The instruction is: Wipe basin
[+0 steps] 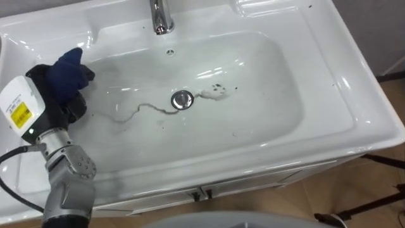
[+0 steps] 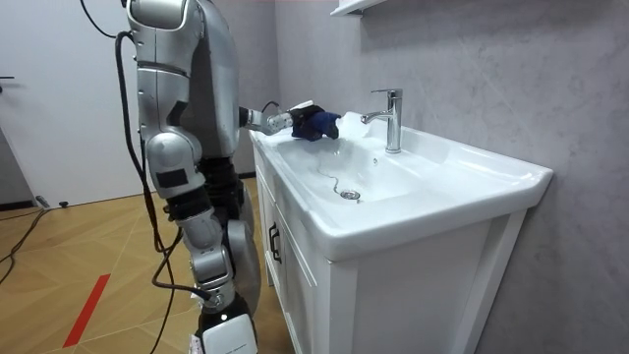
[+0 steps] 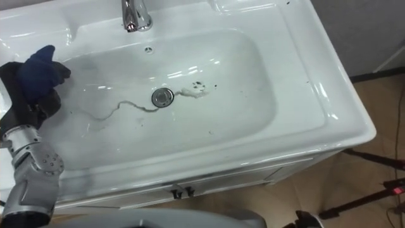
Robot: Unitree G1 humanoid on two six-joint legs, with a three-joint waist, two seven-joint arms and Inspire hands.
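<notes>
One hand has the job: the left hand (image 1: 66,101) reaches in from the lower left, dark fingers bunched tight round a blue cloth (image 1: 68,71). It is held as a wad, presumably so a padded face meets the porcelain. Hand and cloth sit at the left end of the basin (image 1: 272,95), on the slope just under the rim and well apart from the drain (image 1: 181,99). That looks like a starting corner for a sweep to the right.

And in the bowl? A thin grey streak (image 1: 136,113) wanders from the left slope to the drain. A pale smear (image 1: 214,94) with dark specks lies just beside the drain on its right. The faucet (image 1: 161,16) stands behind, clear of the arm.

In the room view the robot stands upright at the vanity cabinet (image 2: 393,285). Judging by the grime, most of the bowl is left to wipe.
</notes>
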